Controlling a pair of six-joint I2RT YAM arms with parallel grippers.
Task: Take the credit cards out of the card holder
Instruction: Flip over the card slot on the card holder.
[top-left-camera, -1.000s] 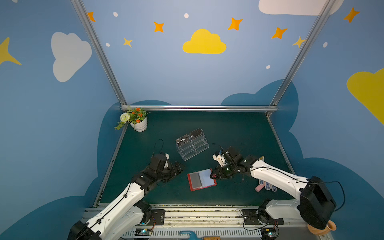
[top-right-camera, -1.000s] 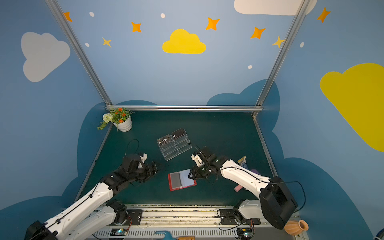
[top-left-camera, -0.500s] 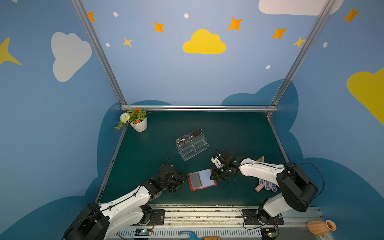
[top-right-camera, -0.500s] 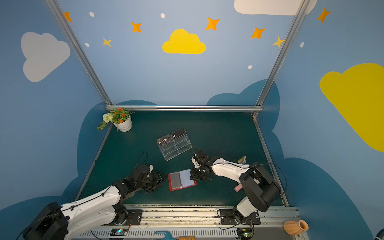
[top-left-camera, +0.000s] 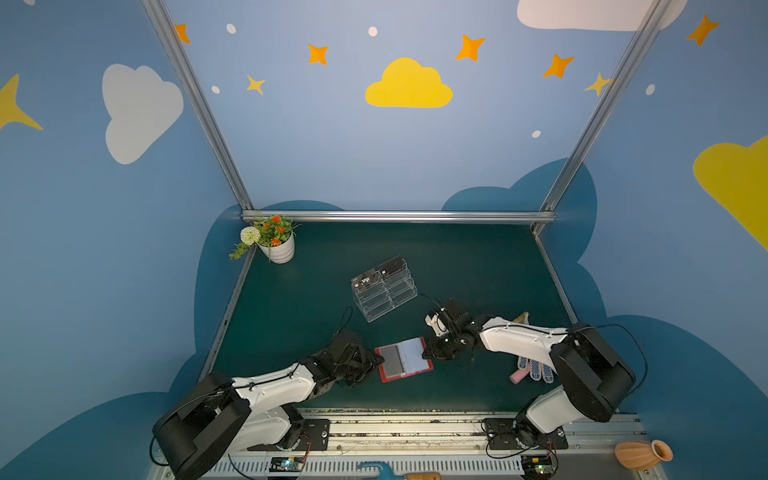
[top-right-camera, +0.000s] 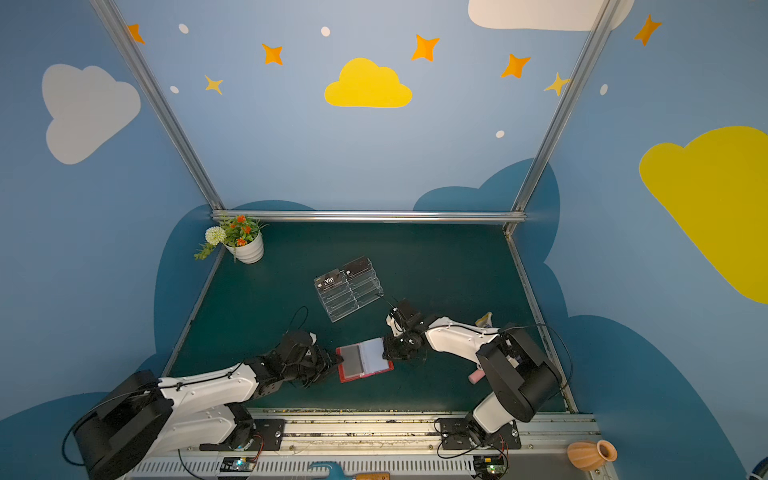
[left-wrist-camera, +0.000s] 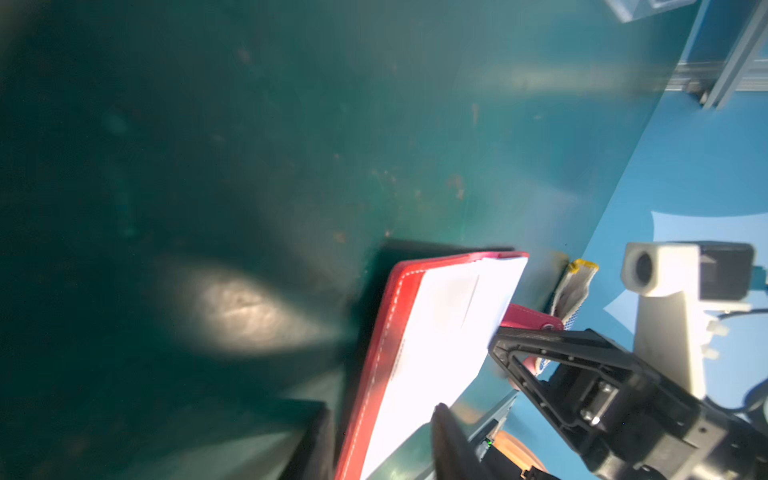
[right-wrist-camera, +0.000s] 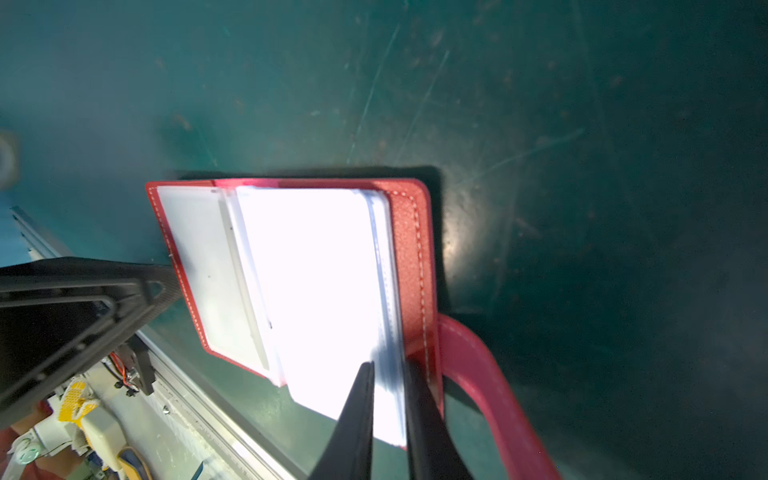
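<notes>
Right wrist view: pinching card holder's (right-wrist-camera: 411, 249) tab-side pages (right-wrist-camera: 316, 270) with narrow right gripper (right-wrist-camera: 388, 365); straddling opposite edge with left gripper (top-left-camera: 374, 362), grip unclear.

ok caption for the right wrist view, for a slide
Right gripper pinches the edge of the clear sleeve pages in the open red card holder lying on the green table.

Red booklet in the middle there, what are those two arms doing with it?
Two arms are working on the red card holder, which lies open on the table. The right arm's fingers pinch the edge of its plastic sleeve pages; the left arm's fingers straddle the opposite cover edge. Two dark cards sit in the clear stand behind.
</notes>
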